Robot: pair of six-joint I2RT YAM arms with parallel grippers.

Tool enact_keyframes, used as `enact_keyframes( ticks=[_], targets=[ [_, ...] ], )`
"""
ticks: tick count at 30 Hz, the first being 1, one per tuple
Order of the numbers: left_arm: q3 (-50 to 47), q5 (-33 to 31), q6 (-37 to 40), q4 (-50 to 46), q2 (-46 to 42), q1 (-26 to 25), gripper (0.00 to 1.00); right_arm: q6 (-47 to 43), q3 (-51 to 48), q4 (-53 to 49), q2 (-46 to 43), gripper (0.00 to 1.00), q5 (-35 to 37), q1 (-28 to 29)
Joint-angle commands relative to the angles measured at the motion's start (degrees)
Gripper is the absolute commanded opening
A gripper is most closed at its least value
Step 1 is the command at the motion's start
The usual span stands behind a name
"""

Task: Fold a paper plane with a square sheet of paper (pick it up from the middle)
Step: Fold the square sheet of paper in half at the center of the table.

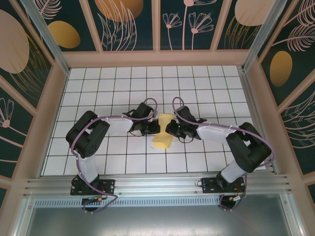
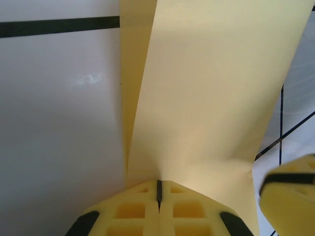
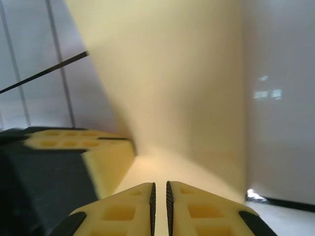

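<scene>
Yellow and folded into a narrow strip, the square sheet of paper sits mid-desk between the arms. With the right end effector part open by the opposite edge, the left end effector pinches one edge, probably to keep the layers aligned for creasing.

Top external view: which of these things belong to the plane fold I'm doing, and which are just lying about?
Part of the job:
- yellow paper, pinched from the left side
- left end effector
- right end effector

Just there:
- white grid table
- patterned walls
- aluminium rail at the near edge
</scene>
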Motion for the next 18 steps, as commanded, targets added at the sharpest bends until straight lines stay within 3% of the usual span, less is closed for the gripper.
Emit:
enact_keyframes(
  ticks=[1,12,18],
  targets=[
    [-1.4,-5.3,1.3,-5.3,4.0,-0.4,0.02,-0.9,-1.4,0.6,-1.0,0.18,-2.6,1.4],
    [-1.6,-5.4,1.4,-5.2,4.2,-0.4,0.02,1.1,-7.3,0.9,1.1,0.18,-0.5,1.6],
    [-1.5,-5.4,1.5,-5.1,4.3,-0.4,0.02,0.5,-5.8,0.0,-4.5,0.19,-1.3,1.9]
  ],
)
